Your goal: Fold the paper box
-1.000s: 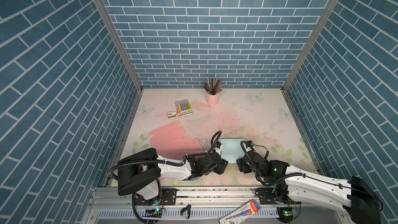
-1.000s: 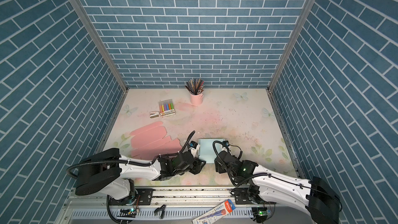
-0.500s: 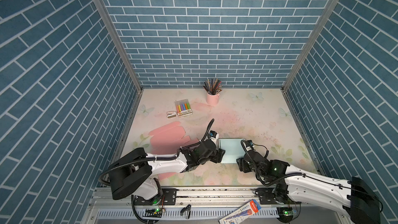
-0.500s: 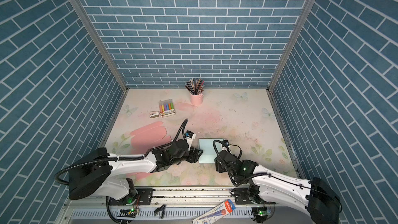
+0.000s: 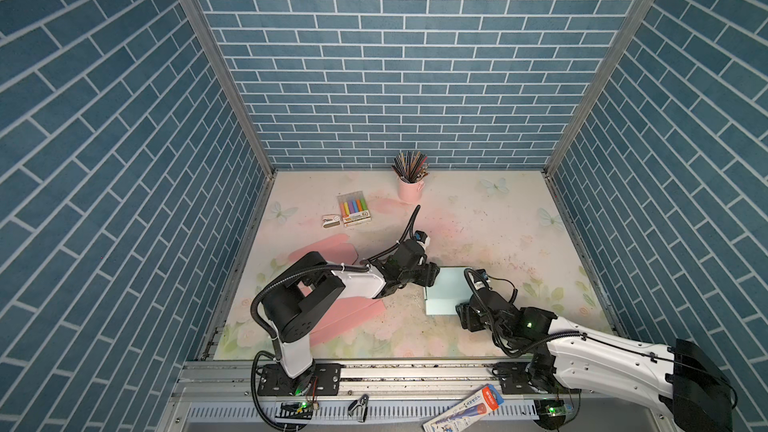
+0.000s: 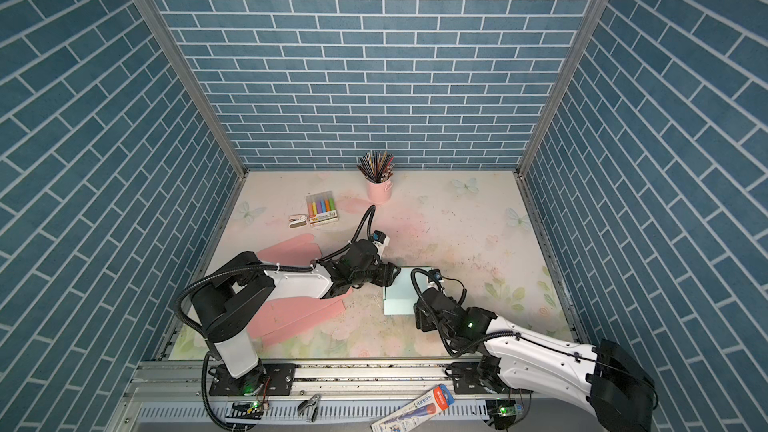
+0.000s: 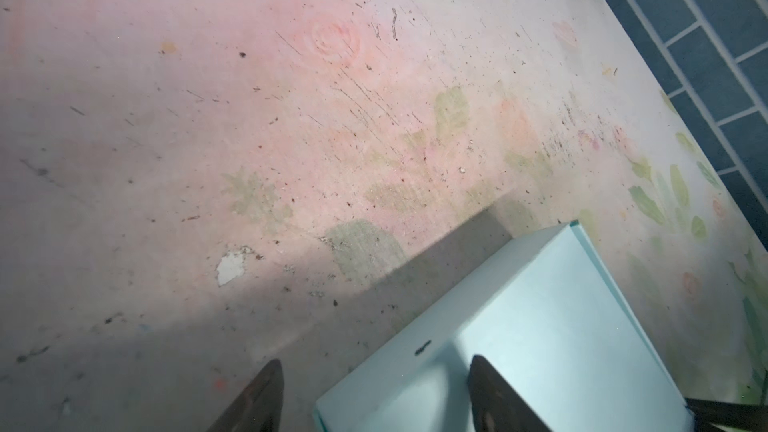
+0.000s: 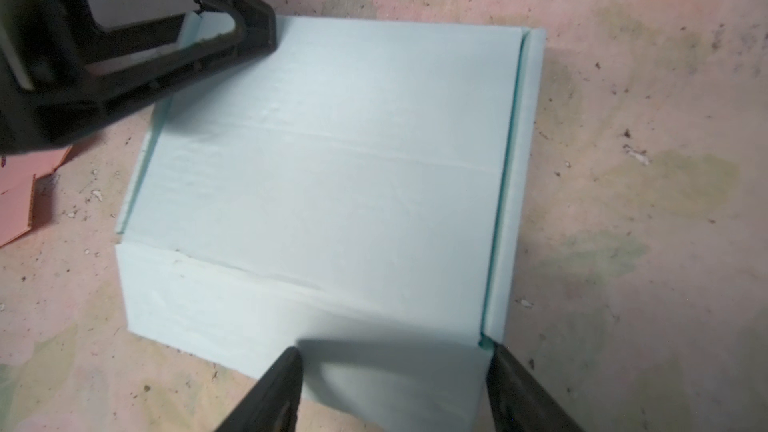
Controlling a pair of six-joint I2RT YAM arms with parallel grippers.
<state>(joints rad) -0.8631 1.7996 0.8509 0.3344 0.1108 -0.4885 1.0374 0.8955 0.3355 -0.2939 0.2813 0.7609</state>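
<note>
Blue brick walls enclose a floral table (image 5: 498,234). Towards its front edge, right of middle, the right gripper (image 8: 395,349) stands spread astride the near wall of the pale-blue paper box (image 5: 446,297); beyond, at the box's far-left corner, the left gripper (image 7: 374,361) is spread too, equally close.

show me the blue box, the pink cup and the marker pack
blue box (image 5: 445,295): a top view, middle of its lid
pink cup (image 5: 409,192): a top view, its side wall
marker pack (image 5: 354,208): a top view, its middle
</note>
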